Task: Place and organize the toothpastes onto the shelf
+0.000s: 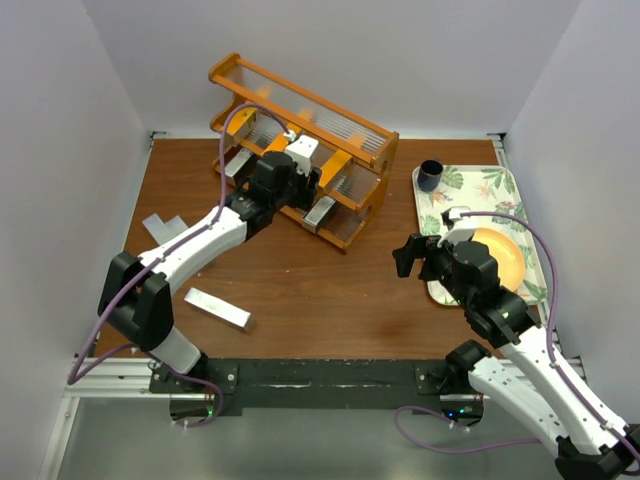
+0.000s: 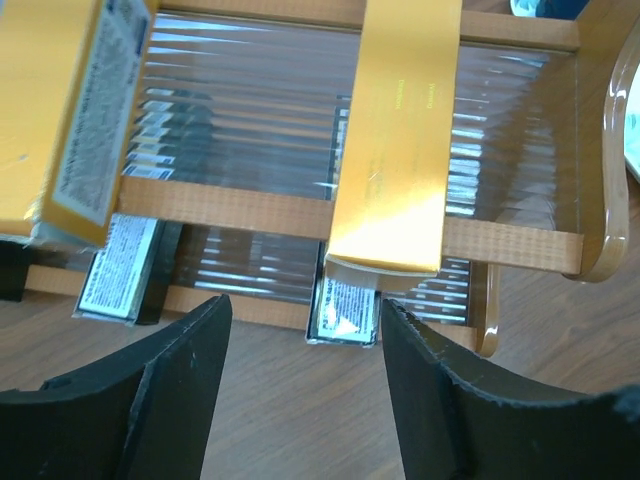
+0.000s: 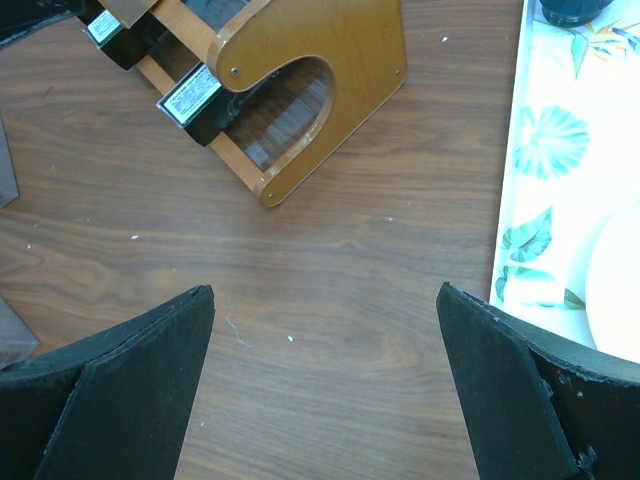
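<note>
**Overhead view.** The shelf (image 1: 300, 105) stands at the far left of the wooden table (image 1: 320, 290) and carries several toothpastes. The left gripper (image 1: 308, 188) is at its middle tier. A loose silver carton (image 1: 218, 308) lies flat near the left arm's base, and two grey cartons (image 1: 165, 228) lie by the left wall. The right gripper (image 1: 408, 255) hovers just beside the leaf-patterned tray (image 1: 470, 185), which holds an orange plate (image 1: 497, 257) and a dark cup (image 1: 430, 175). White walls close three sides, so swinging room is modest.

**Left wrist view.** The fingers (image 2: 150, 400) stand apart and empty before an orange carton (image 2: 395, 140), which lies sloped across the ribbed panels. Dark-ended cartons (image 2: 345, 308) sit on the tier below.

**Right wrist view.** The fingers (image 3: 120, 390) are spread wide with nothing between them, over bare wood between the shelf's end panel and the tray edge.

**Handling.** The cartons are probably light, thin card that would dent under a hard squeeze, and their glossy faces may slip. The best hold is likely across the narrow width near mid-length. A carton lying flat offers little edge, and the smooth wood may let it slide.
</note>
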Tool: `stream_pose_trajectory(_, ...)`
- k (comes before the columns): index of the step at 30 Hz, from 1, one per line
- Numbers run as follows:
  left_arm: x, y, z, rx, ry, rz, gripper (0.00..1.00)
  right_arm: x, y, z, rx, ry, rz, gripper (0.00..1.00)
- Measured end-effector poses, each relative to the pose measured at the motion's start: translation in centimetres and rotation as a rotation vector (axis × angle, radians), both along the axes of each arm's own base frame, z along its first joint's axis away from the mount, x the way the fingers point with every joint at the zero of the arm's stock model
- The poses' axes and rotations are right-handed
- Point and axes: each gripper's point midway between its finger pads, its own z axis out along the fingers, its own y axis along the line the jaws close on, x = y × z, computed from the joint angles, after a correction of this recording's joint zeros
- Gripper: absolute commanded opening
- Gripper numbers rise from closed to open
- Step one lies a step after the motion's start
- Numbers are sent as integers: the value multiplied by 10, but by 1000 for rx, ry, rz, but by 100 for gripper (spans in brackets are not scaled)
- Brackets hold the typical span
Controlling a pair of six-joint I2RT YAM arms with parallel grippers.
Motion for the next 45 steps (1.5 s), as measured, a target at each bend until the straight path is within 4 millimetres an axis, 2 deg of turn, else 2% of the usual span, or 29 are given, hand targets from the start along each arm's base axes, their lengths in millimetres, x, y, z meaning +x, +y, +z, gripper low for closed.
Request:
stream_pose_trajectory(4,-12,16,13,-7,-20,48,73,0,0,0,0,0,0,98)
stream_pose_trajectory(10,-39,63,54,-72,-101,199,80,0,0,0,2,-2,1,98)
stream_pose_trajectory(12,-42,81,58,-101,-105,261,81,0,0,1,3,-2,2,98)
stream_pose_trajectory(13,-43,93,56,-111,-99,298,84,0,1,1,4,-4,3,98)
stream_pose_trajectory(16,-46,130,35,-116,-52,412,92,-1,0,3,7,-9,4,98)
stream_pose_trajectory(17,-50,147,22,-112,-24,470,94,-1,0,3,9,-11,5,98)
stream_pose_trajectory(19,-59,168,4,-97,13,542,99,-2,1,5,14,-16,8,98)
stream_pose_trajectory(23,-86,197,-20,-83,52,654,100,-4,2,7,23,-24,20,98)
stream_pose_trajectory(28,-113,222,-39,-118,51,785,100,-6,3,11,36,-34,32,98)
stream_pose_trajectory(36,-145,248,-100,-173,109,1010,99,-10,7,16,55,-47,59,98)
stream_pose_trajectory(40,-147,257,-118,-190,102,1103,98,-12,9,18,66,-54,75,98)
stream_pose_trajectory(45,-141,265,-135,-170,87,1188,94,-13,9,18,70,-59,77,98)
